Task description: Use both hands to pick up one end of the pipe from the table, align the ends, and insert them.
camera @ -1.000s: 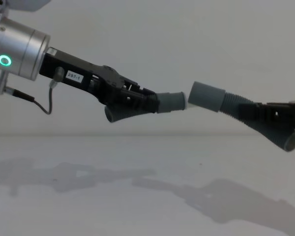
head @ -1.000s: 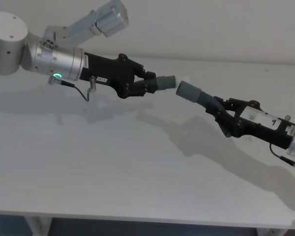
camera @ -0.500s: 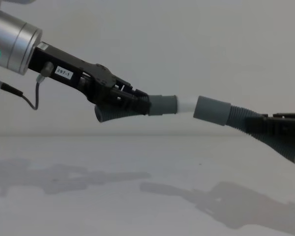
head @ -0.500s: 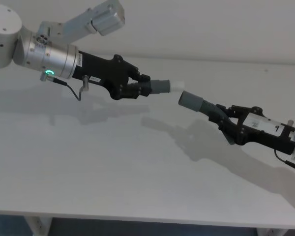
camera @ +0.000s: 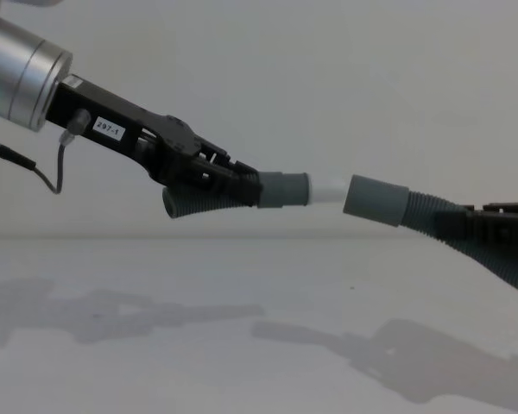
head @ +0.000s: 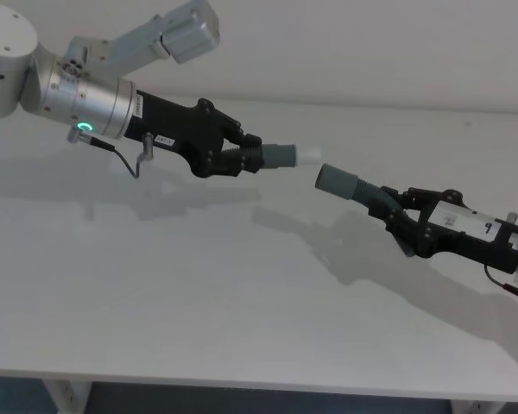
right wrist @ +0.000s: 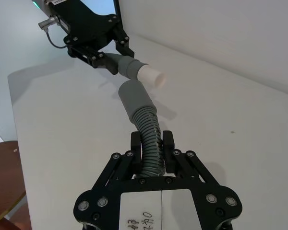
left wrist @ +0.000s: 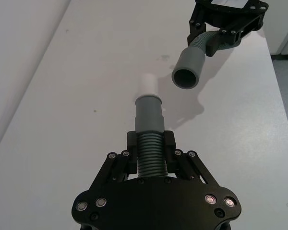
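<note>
Since a second ago the two ends have slid apart, so the white spigot [head: 309, 155] now shows. The left gripper [head: 247, 156] is clamped tight on the left hose piece [head: 281, 155], up above the table [head: 198, 302]. The right gripper [head: 390, 210] squeezes the right hose piece [head: 363, 188]. Its open cuff [head: 335, 179] sits just beside the spigot, not quite lined up.
</note>
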`<state>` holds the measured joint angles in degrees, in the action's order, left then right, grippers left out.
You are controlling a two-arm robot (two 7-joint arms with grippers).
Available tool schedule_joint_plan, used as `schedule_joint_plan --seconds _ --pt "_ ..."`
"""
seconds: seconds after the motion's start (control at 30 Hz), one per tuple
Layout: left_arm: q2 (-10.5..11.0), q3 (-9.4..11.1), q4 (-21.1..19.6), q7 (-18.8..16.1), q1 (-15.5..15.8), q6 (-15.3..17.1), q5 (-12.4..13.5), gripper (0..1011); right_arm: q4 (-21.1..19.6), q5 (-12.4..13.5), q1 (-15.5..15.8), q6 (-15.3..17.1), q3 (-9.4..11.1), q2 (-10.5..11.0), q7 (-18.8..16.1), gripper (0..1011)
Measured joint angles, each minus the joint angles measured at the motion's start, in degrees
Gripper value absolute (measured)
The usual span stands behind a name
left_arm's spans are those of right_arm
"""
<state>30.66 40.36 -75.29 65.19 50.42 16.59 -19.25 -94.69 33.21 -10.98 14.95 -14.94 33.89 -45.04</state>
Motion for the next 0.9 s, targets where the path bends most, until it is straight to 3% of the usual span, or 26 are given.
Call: schedule_joint_plan --seconds 0.9 --pt "1.2 1.9 -0.1 0.7 0.9 1.4 -0.8 313 0.9 -0.2 -1.9 -0.7 -2.1 1.0 1.0 256"
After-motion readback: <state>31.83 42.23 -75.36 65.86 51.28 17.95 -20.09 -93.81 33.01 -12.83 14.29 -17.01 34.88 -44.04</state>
